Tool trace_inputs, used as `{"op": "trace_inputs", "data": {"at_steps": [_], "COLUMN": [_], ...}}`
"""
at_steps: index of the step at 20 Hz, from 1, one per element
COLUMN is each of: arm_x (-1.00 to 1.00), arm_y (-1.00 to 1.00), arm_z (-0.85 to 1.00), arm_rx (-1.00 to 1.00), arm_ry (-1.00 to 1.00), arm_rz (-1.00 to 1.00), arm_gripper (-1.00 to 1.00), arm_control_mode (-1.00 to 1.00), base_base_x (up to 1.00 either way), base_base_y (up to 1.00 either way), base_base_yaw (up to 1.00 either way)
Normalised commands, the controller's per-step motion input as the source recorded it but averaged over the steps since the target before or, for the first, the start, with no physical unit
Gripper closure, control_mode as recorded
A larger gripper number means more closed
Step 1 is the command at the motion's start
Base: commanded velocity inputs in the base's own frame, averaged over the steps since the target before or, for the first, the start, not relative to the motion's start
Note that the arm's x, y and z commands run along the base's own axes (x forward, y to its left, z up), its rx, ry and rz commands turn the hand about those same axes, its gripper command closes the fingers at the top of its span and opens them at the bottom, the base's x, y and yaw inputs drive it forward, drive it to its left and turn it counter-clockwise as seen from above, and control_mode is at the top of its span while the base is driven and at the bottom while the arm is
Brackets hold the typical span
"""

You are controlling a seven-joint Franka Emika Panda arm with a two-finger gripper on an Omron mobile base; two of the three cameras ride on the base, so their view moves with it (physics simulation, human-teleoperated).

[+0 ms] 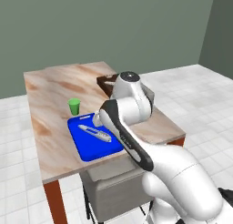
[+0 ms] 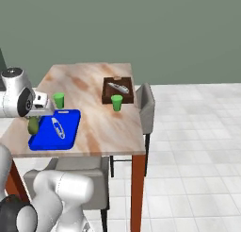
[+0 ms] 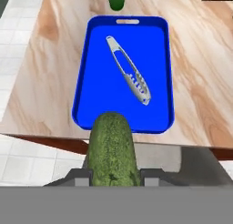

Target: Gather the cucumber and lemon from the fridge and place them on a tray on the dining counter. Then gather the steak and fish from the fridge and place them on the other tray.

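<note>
Marbled wood dining counter (image 2: 99, 113) carries a blue tray (image 3: 86, 82), its floor occupied by pale tongs (image 3: 129, 76), and a brown tray (image 2: 107, 95) further along, with two green cups (image 2: 59, 100) nearby. Gripper (image 3: 113, 175), jaws clamped on the cucumber (image 3: 112, 152), hangs near the blue tray's near edge. Best practice: carry it over the rim, lower beside the tongs, release low to prevent rolling.

white arm (image 1: 136, 141) bent forward, claw (image 3: 112, 175) clamped tight
</note>
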Motion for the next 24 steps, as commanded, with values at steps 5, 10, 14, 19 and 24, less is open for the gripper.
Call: {"op": "trace_inputs", "data": {"at_steps": [5, 10, 14, 19, 24], "arm_x": [0.45, 0.48, 0.46, 0.40, 0.29], "arm_y": [0.25, 0.13, 0.12, 0.18, 0.22], "arm_z": [-0.60, -0.46, -0.35, -0.22, -0.22], "arm_rx": [-0.06, -0.01, 0.00, 0.00, 0.00], "arm_ry": [-0.08, -0.06, -0.02, 0.00, 0.00], "arm_rz": [0.00, 0.01, 0.02, 0.04, 0.05], "arm_gripper": [1.00, 1.00, 1.00, 1.00, -1.00], "arm_control_mode": [-1.00, -1.00, -1.00, -1.00, -1.00], "base_base_x": [0.00, 0.00, 0.00, 0.00, 0.00], "base_base_y": [0.00, 0.00, 0.00, 0.00, 0.00], "base_base_yaw": [0.00, 0.00, 0.00, 0.00, 0.00]}}
